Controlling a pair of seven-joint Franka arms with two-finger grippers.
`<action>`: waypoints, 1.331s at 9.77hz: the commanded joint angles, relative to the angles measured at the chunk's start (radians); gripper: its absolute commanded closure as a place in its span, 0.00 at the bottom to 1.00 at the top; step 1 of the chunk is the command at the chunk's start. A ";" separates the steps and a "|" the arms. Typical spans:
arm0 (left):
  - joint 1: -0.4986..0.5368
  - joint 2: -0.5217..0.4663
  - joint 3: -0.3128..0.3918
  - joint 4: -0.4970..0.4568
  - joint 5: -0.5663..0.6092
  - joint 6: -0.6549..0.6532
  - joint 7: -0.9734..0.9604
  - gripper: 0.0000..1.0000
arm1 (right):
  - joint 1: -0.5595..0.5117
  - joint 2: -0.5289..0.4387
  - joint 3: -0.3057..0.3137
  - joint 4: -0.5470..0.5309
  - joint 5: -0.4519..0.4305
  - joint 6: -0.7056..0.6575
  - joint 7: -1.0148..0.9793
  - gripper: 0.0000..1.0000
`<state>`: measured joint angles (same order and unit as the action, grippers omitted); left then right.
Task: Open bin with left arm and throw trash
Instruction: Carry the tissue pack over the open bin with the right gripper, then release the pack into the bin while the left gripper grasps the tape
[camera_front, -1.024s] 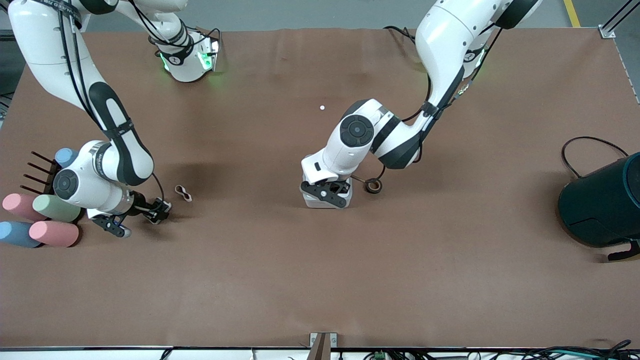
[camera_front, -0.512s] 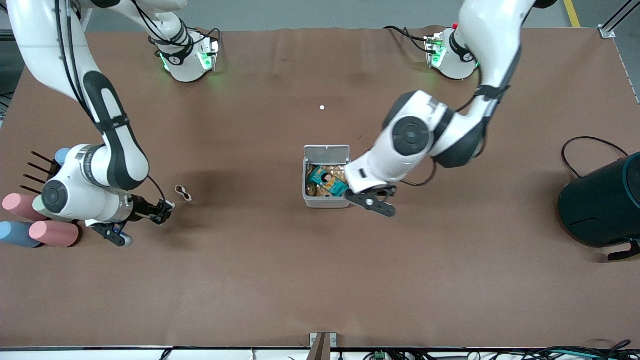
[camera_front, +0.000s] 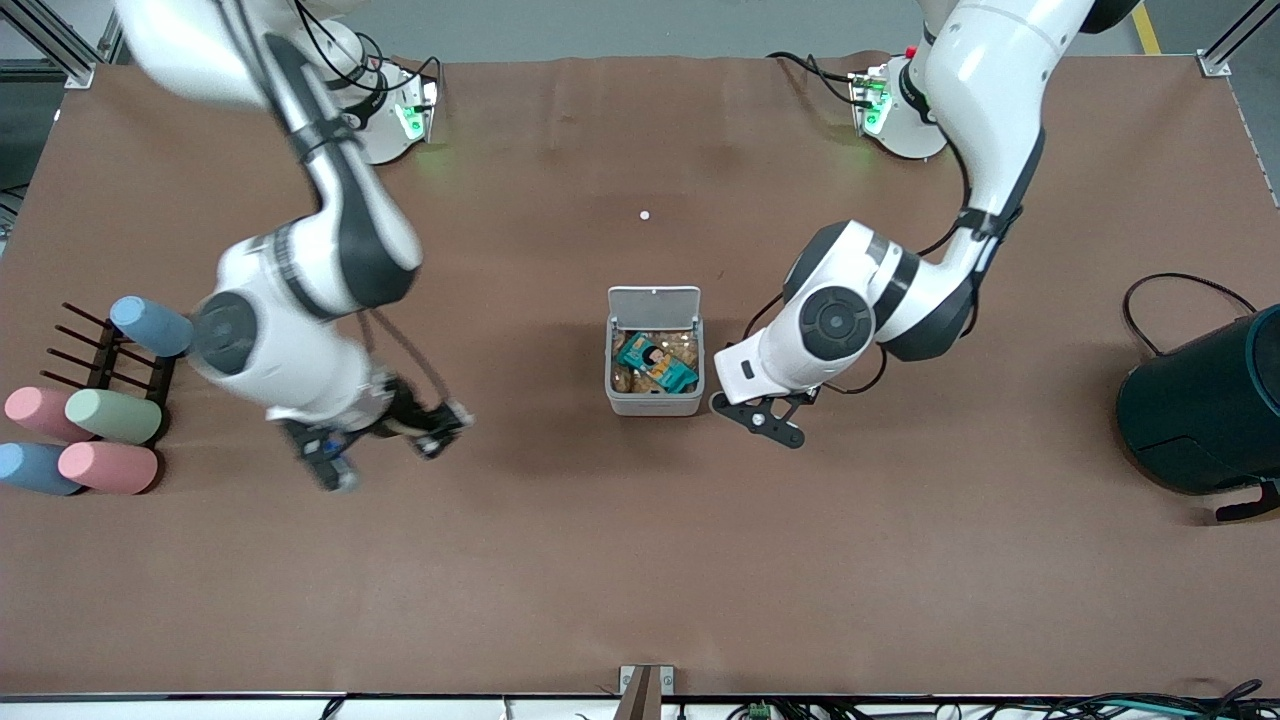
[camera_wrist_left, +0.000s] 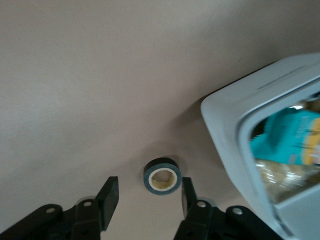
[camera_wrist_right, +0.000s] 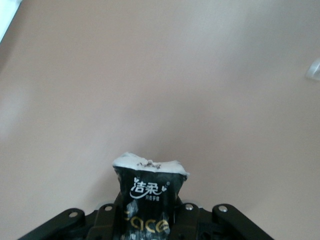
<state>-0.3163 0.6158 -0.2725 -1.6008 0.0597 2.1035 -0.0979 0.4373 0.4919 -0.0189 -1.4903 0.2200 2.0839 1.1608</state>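
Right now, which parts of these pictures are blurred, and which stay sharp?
Front view: the right arm and its end effector are smeared by motion; the bin is sharp. Left wrist view: the tape roll is fairly clear, the bin's contents soft. Right wrist view: the black packet is readable.

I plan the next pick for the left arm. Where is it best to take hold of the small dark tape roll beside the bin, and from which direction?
The tape roll lies flat on the table beside the open bin, tan core up. Probably best to come straight down with the left end effector, open, and pinch its outer wall from two sides. Keep the fingers off the bin's wall.
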 joint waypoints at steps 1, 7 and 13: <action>0.008 -0.050 -0.004 -0.181 0.037 0.161 -0.019 0.41 | 0.121 0.075 -0.013 0.050 0.007 0.121 0.153 0.99; 0.040 -0.082 -0.005 -0.347 0.037 0.337 -0.045 0.41 | 0.297 0.155 -0.015 0.036 -0.145 0.193 0.142 0.98; 0.031 -0.047 -0.005 -0.355 0.037 0.411 -0.063 0.40 | 0.336 0.169 -0.013 0.039 -0.133 0.116 0.108 0.00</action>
<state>-0.2860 0.5721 -0.2719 -1.9389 0.0782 2.4874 -0.1332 0.7656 0.6504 -0.0251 -1.4688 0.0874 2.2024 1.2655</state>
